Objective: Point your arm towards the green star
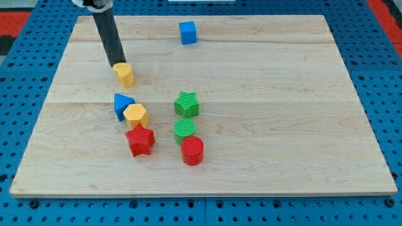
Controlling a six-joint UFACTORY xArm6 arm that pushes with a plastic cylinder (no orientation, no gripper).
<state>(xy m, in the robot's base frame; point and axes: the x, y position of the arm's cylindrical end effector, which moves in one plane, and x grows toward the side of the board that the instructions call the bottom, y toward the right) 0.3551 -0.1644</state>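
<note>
The green star (186,103) lies near the board's middle. My tip (117,65) is at the view's upper left, touching the top left of a yellow block (125,74). The tip is well to the left of the green star and above it. A green cylinder (184,129) sits just below the star, and a red cylinder (192,150) below that.
A blue triangle (122,105), a yellow hexagon (135,115) and a red star (140,140) cluster left of the green star. A blue cube (188,32) sits near the top edge. The wooden board (301,113) lies on a blue pegboard.
</note>
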